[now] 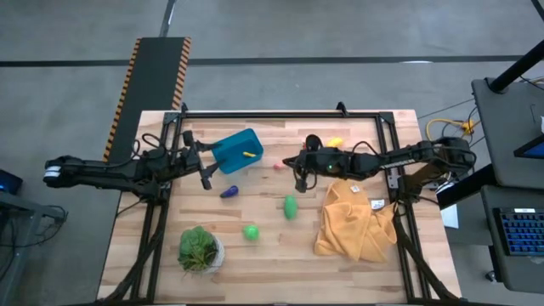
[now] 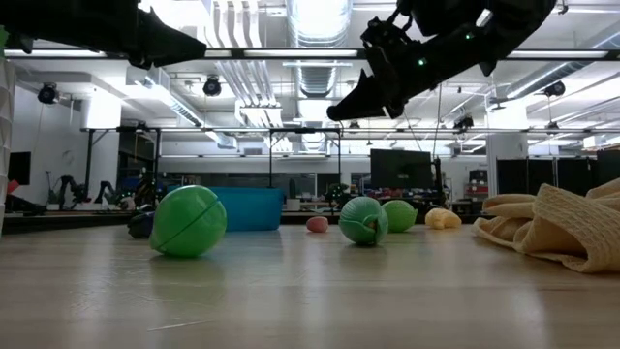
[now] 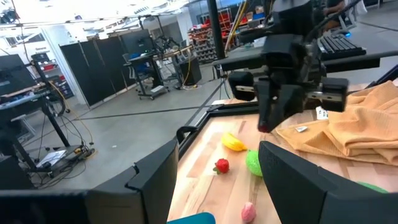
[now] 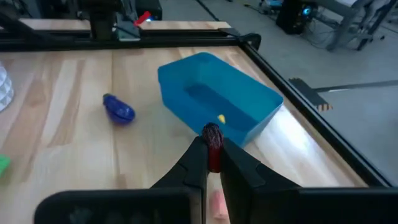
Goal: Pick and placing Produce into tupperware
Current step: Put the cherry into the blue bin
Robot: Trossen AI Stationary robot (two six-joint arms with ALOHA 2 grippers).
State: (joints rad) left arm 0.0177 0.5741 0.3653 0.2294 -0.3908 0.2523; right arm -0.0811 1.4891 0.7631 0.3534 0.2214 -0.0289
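- The wooden table [image 1: 272, 255] is carrying everything, with the mustard-yellow cloth [image 1: 353, 223] lying crumpled on its right side and the leafy plant in a white pot [image 1: 200, 249] standing near its front left corner.
- The teal tupperware [image 1: 237, 150] is sitting at the back left of the table, just beside the left gripper [image 1: 204, 174], with a small yellow piece [image 1: 248, 154] lying inside it.
- The left gripper is hovering next to the tub with its jaws standing half open and nothing between them.
- The right gripper [image 4: 212, 149] is hanging over the middle of the table, its jaws pressing together on a small dark red piece [image 4: 212, 135], and it is pointing toward the tub.
- Two green pieces are resting on the bare wood, one [image 1: 291, 206] just left of the cloth and the other [image 1: 251, 231] nearer the plant.
- The purple eggplant [image 1: 229, 192] is lying on the table in front of the tub, apart from it.
- The yellow banana [image 1: 335, 142] is lying at the back of the table, with a tiny pink piece [image 1: 278, 167] sitting between the tub and the right gripper.
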